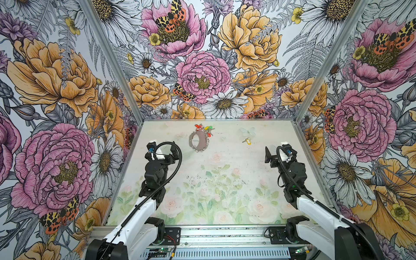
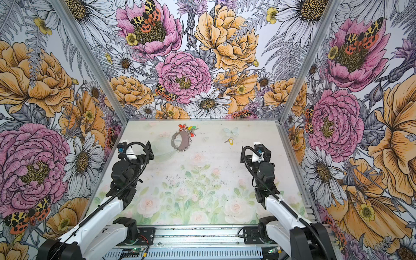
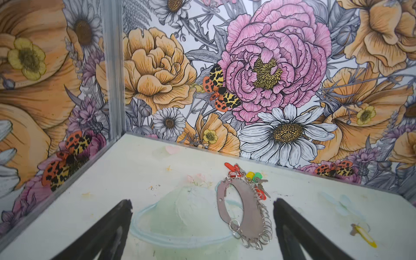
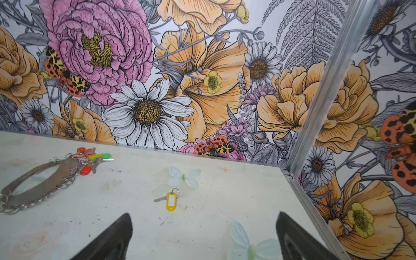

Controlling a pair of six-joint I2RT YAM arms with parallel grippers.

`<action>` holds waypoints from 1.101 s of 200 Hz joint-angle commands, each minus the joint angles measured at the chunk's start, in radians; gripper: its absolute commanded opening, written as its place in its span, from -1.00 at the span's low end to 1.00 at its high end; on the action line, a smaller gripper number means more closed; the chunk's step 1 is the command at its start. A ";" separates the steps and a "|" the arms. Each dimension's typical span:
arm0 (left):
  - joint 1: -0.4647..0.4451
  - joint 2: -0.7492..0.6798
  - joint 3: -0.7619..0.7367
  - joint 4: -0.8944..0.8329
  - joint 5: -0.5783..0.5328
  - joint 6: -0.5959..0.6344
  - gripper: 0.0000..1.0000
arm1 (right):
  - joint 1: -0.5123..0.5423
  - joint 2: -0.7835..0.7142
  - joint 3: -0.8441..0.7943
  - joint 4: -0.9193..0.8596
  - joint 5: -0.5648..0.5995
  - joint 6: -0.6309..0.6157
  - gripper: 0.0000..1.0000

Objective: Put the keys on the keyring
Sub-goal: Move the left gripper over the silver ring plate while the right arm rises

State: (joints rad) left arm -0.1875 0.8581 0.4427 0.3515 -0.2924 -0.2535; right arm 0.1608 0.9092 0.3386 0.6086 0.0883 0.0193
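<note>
both arms hover with nothing in them. the right gripper (image 4: 204, 216) has its black fingers spread wide, and the small silver key with the yellow plastic tag (image 4: 171, 201) lies flat on the pale painted table (image 4: 236, 191) just ahead of the fingertips. the left gripper (image 3: 202, 202), also spread, has the large flat grey metal keyring fringed with split rings (image 3: 252, 209) on the table well ahead of it. i'd drop the right fingers straight over the tag and pinch across its narrow width, leaving its little ring free.
</note>
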 commanded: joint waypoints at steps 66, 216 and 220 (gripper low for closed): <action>0.236 -0.101 0.019 -0.278 0.422 -0.502 0.97 | -0.056 -0.400 0.193 -0.772 -0.077 0.493 0.99; -0.183 1.114 1.094 -0.908 0.290 -0.303 0.97 | -0.080 -0.197 0.178 -0.816 -0.254 0.536 0.99; -0.184 1.134 1.115 -0.920 0.289 -0.301 0.97 | -0.080 -0.192 0.177 -0.816 -0.254 0.535 0.99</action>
State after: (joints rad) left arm -0.3573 1.9228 1.4425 -0.4454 0.0353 -0.5663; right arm 0.0837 0.6945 0.4877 -0.2070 -0.1390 0.5472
